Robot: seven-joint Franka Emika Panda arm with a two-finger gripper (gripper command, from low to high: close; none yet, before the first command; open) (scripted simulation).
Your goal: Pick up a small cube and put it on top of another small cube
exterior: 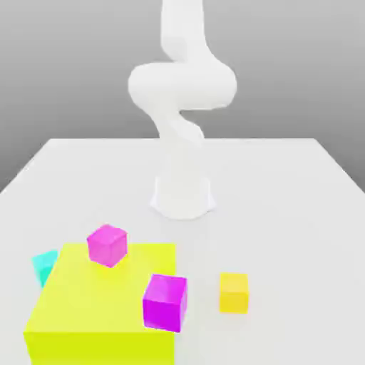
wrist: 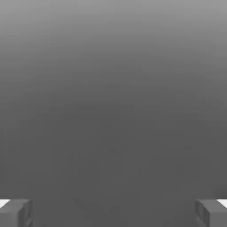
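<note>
Fingers [wrist: 17, 213] are held wide apart, empty. Yellow cube [exterior: 234, 292] sits on the tabletop [exterior: 285, 214]; 2 magenta cubes [exterior: 165, 302] nearby could be knocked during descent.

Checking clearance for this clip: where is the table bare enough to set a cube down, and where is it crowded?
Bare: the table on the exterior view's right of the small yellow cube, and the strip behind the arm's base. Crowded: around the large yellow-green block, with two magenta cubes and a cyan cube.
</note>
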